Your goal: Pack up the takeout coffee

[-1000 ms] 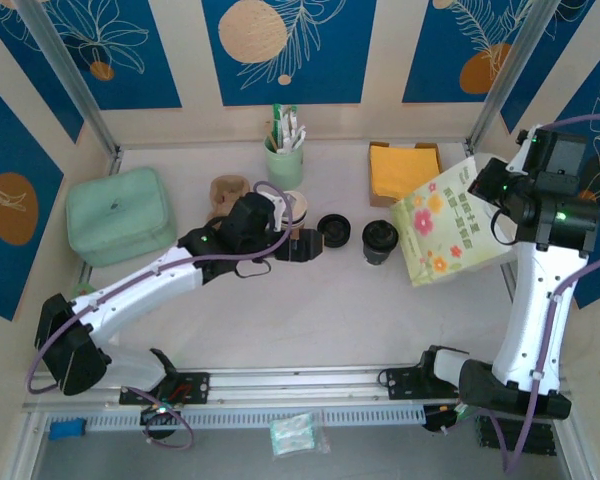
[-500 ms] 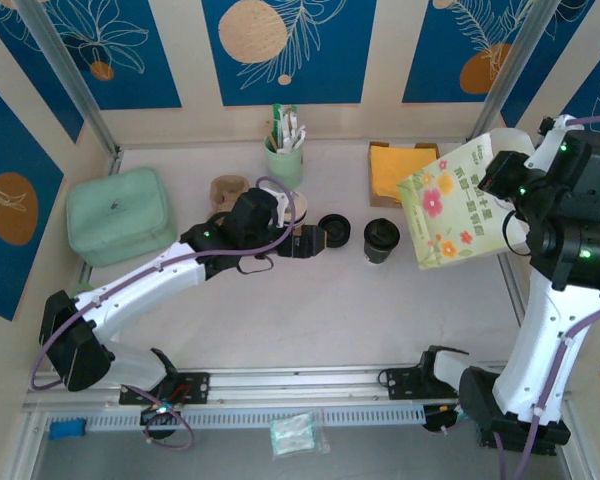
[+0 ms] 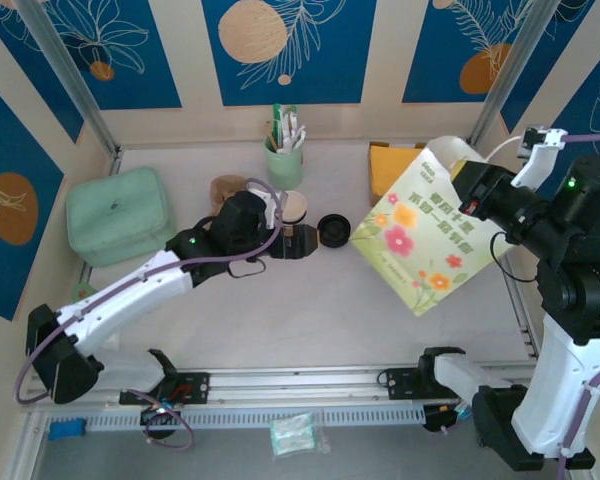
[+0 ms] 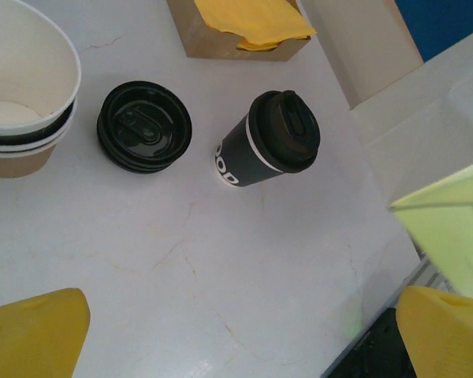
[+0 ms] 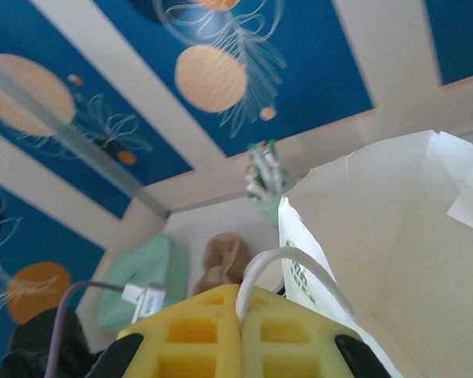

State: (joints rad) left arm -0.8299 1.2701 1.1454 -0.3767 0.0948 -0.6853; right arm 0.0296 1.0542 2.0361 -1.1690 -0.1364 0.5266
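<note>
- Far left of the top view: leaves the pouch (image 3: 120, 215) well apart from both arms.
- Left of centre: holds the left gripper (image 3: 302, 243) spread wide with nothing between the fingers (image 4: 39, 331), just beside the cups (image 3: 295, 208), roughly where it hung a second ago.
- Centre: keeps the loose lid (image 3: 332, 230) flat on the table (image 3: 280, 310). In the left wrist view, places the coffee (image 4: 270, 142) upright at mid-frame, just right of that lid, touched by nothing.
- Right of centre: brings the bag (image 3: 420, 235) in from the right edge, tilted, mouth at its upper right end, and now hides the coffee from above.
- Right: clamps the right gripper (image 3: 468, 188) on the bag's handle (image 5: 288, 276).
- Suggests bag carried to cup, with loading not yet begun.
- Offers open table toward the lower frame. Looks tight between lid, napkin box (image 4: 236, 27) and bag edge, so probably favours reaching the coffee from the near side, and risks nudging lid or bag.
</note>
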